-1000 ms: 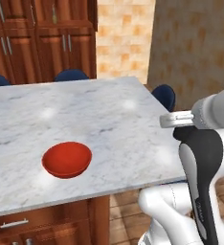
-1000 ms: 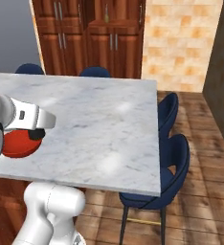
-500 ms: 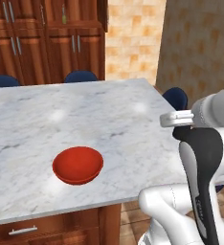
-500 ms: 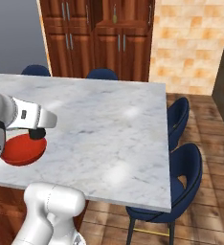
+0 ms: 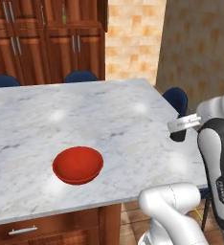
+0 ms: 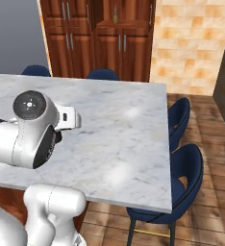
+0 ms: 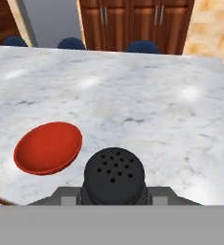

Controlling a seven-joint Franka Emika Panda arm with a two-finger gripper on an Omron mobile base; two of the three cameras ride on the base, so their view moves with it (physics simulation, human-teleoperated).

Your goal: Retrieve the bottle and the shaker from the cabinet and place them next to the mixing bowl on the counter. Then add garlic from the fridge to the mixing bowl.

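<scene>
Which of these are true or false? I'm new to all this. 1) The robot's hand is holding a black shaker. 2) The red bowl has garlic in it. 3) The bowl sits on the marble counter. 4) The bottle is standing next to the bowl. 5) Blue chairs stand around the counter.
1) True: the hand is shut on the shaker, seen close up in the hand view.
2) False: the mixing bowl is empty.
3) True: it rests on the counter.
4) False: nothing stands beside the bowl; a bottle shows up in the cabinet niche.
5) True: blue chairs stand at its far side and its right end.
</scene>
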